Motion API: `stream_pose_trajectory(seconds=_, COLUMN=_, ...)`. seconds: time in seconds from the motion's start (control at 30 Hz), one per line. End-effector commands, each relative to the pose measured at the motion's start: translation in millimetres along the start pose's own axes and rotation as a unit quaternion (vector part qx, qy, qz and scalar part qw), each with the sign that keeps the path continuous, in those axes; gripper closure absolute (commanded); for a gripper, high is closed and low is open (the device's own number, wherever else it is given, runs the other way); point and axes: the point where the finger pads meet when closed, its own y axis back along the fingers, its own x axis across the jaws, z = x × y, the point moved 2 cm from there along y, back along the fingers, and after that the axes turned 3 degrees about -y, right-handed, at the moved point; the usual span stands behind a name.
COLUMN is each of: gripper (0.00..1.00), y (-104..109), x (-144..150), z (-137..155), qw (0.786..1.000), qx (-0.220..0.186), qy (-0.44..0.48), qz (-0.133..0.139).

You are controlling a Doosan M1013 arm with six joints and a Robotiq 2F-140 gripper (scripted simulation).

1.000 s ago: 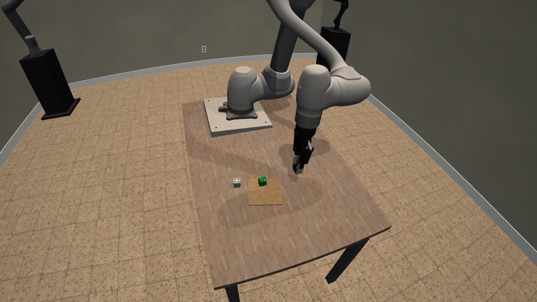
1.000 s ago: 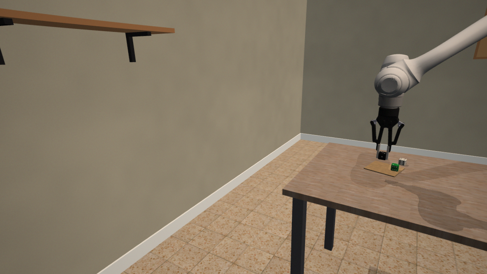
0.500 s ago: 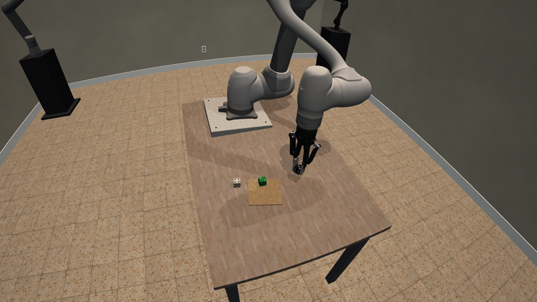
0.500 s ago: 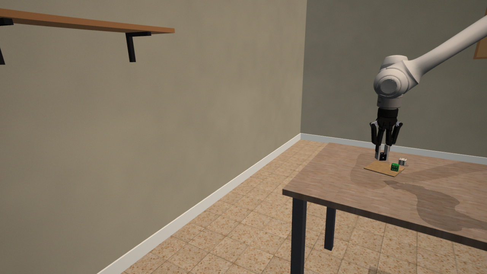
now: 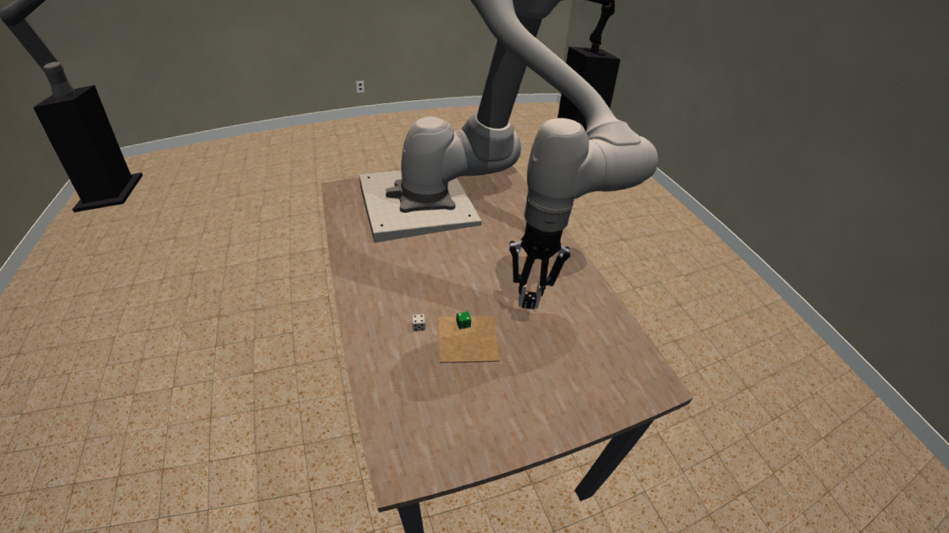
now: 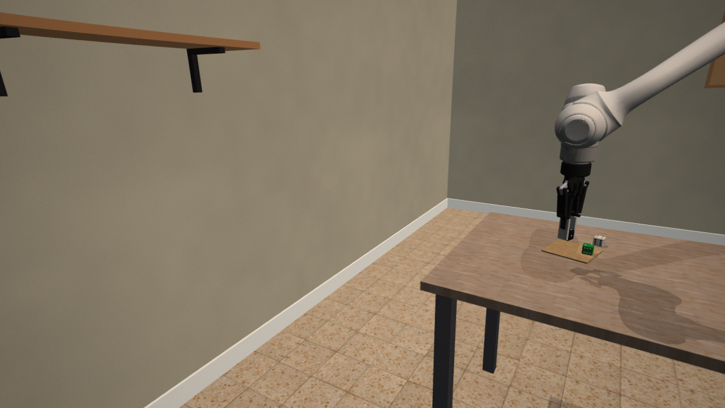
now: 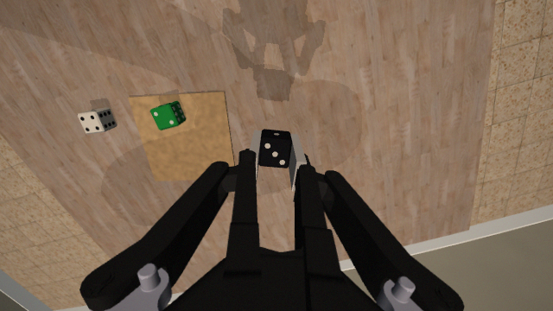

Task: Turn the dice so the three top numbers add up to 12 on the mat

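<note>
The claw (image 5: 530, 298) (image 6: 566, 230) (image 7: 275, 143) is pinching the black die (image 5: 528, 301) (image 6: 571, 234) (image 7: 275, 149) between its two fingertips, and it is pointing down over the table (image 5: 415, 439) (image 6: 507, 284) (image 7: 397, 173). In the top view, the black die is hanging to the right of the mat (image 5: 469, 346) (image 6: 562, 248) (image 7: 186, 151), off the tabletop. In the wrist view it is showing three white pips on the face turned up towards the camera and one on the narrow face beside that.

The green die (image 5: 463, 320) (image 6: 587, 249) (image 7: 168, 116) is resting on the mat, close to the far edge in the top view, and is showing two on top. The white die (image 5: 418, 322) (image 6: 599, 241) (image 7: 97, 121) is sitting flat on the table, just to the left of the mat in the top view, with four on top. The mat is lying flat.

The pale arm (image 5: 559, 154) (image 6: 580, 126) is reaching over from the far end of the table, where its base slab (image 5: 381, 228) is lying. In the exterior view, a wooden shelf (image 6: 126, 36) is jutting from the wall on the left
</note>
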Motion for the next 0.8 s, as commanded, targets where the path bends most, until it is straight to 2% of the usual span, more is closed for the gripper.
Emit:
stream_pose_trajectory(seconds=0.0, gripper=0.84, y=-0.9, x=0.8, z=0.6, qw=0.996, qx=0.003, qy=0.086, qz=0.005)
stream_pose_trajectory(seconds=0.13, gripper=0.84, y=-1.6, x=1.7, z=0.9, qw=0.988, qx=0.002, qy=0.153, qz=0.005)
stream_pose_trajectory(seconds=0.17, gripper=0.84, y=-2.1, x=2.3, z=1.1, qw=0.981, qx=0.002, qy=0.194, qz=0.005)
stream_pose_trajectory(seconds=0.27, gripper=0.84, y=-2.2, x=2.3, z=1.1, qw=0.98, qx=0.002, qy=0.199, qz=0.005)
stream_pose_trajectory(seconds=0.33, gripper=0.84, y=-3.1, x=3.4, z=1.5, qw=0.961, qx=0.002, qy=0.277, qz=0.005)
stream_pose_trajectory(seconds=0.5, gripper=0.84, y=-4.1, x=4.5, z=1.9, qw=0.935, qx=0.001, qy=0.355, qz=0.005)
stream_pose_trajectory(seconds=0.77, gripper=0.84, y=-5.9, x=6.6, z=2.7, qw=0.867, qx=0.0, qy=0.498, qz=0.005)
